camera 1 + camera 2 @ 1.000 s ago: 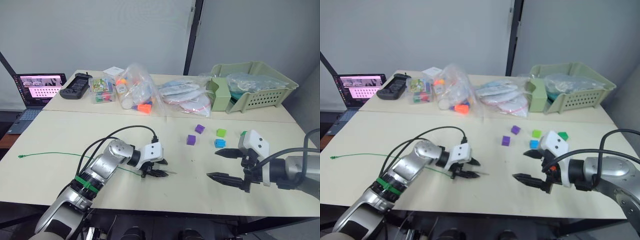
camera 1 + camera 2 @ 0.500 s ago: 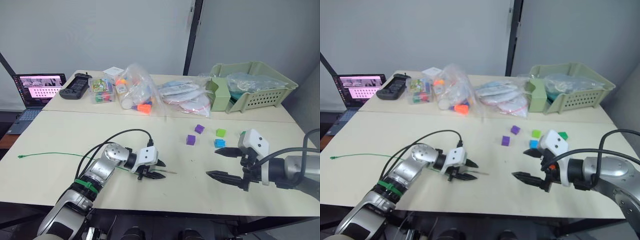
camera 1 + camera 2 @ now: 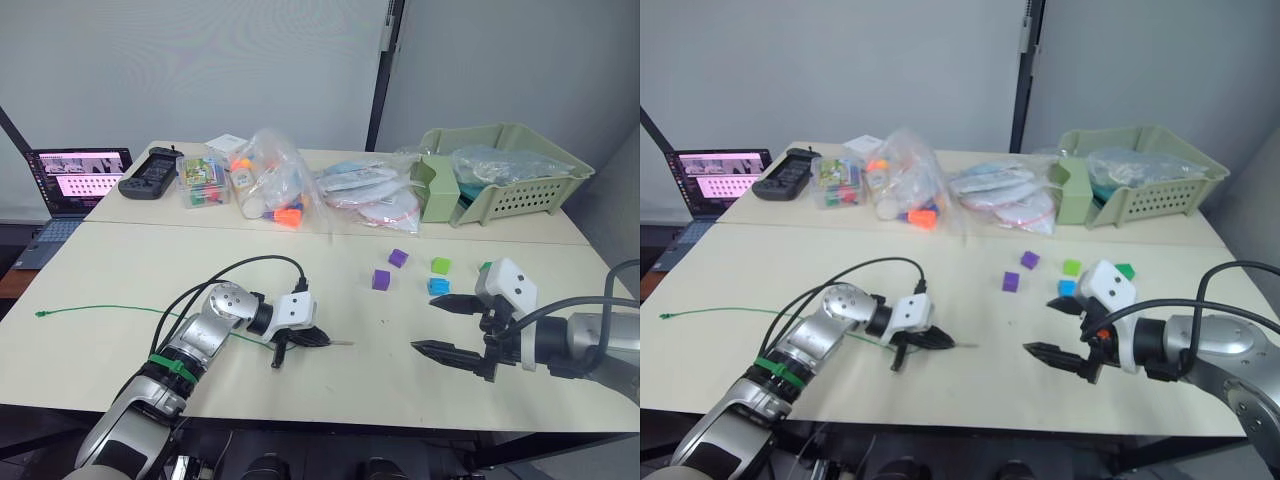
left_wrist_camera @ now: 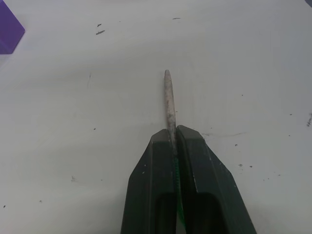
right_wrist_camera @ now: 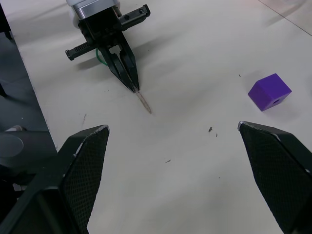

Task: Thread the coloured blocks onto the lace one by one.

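Pale cream table [image 3: 120, 270] before a plain grey wall [image 3: 200, 70] with dark vertical post [image 3: 380, 75].

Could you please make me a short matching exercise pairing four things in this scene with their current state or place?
Things:
1. left claw
2. right claw
3. lace
4. pale green basket

States or places:
A. open above the table, holding nothing
B. trails across the table to the robot's left
C. stands at the far right of the table, with bags in it
D. shut on the lace just behind its tan tip

Pairs: 1-D, 2-A, 3-B, 4-C
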### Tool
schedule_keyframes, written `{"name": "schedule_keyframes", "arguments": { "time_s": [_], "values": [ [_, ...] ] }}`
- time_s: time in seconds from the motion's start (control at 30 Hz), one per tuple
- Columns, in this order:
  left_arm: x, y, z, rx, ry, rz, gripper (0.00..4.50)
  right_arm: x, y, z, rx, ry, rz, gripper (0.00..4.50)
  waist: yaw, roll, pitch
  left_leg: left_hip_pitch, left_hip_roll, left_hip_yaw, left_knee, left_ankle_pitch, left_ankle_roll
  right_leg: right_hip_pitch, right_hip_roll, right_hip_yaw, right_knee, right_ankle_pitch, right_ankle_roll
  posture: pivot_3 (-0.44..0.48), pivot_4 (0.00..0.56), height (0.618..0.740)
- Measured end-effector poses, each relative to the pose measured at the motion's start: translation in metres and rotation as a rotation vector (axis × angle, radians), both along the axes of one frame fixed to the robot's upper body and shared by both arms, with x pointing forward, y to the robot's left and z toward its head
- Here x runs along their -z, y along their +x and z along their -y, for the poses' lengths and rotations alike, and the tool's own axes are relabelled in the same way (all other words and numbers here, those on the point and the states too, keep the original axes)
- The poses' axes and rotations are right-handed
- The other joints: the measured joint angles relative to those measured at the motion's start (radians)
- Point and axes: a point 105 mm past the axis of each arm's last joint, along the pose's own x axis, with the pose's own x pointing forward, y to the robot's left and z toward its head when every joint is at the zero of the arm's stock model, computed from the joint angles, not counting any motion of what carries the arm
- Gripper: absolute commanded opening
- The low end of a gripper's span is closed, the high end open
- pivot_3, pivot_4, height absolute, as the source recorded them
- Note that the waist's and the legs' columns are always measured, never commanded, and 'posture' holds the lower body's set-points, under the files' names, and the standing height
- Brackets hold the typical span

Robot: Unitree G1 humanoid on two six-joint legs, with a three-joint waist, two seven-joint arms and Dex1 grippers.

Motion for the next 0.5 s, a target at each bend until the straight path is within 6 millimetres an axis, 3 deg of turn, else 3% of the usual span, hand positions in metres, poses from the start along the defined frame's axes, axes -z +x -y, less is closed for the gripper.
{"name": "schedule_keyframes", "arguments": {
  "time_s": [0.1,0.3,0.4,0.5],
  "values": [
    [-0.004,-0.003,-0.001,-0.037,-0.036,-0.093,0.01,0.001,0.000,-0.001,0.003,0.020,0.000,4.50,-0.003,0.000,0.000,-0.001,0.000,0.000,0.000,0.000,0.000,-0.001,0.000,0.000,0.000,0.000,0.000,0.000,0.150,0.734],
    [-0.042,-0.005,0.003,-0.067,-0.199,-0.148,0.01,-0.003,0.004,-0.004,0.046,0.124,0.027,4.50,-0.001,0.000,0.000,-0.002,0.000,-0.001,0.000,0.000,0.000,-0.001,0.000,0.000,0.000,0.000,0.000,0.000,0.150,0.734],
    [-0.071,-0.005,0.005,-0.050,-0.290,-0.095,0.01,-0.006,0.008,0.005,0.138,0.191,0.060,4.50,0.003,0.000,0.000,-0.002,0.000,-0.001,0.000,0.000,0.000,-0.001,-0.001,0.000,0.000,0.000,0.000,0.000,0.150,0.734],
    [-0.085,-0.008,0.006,-0.021,-0.301,-0.038,0.01,0.002,0.015,0.021,0.282,0.220,0.079,4.50,0.003,0.000,0.000,-0.002,0.000,-0.001,0.000,0.000,0.000,-0.001,-0.001,0.000,0.000,0.000,0.000,0.000,0.150,0.734]
  ]
}}
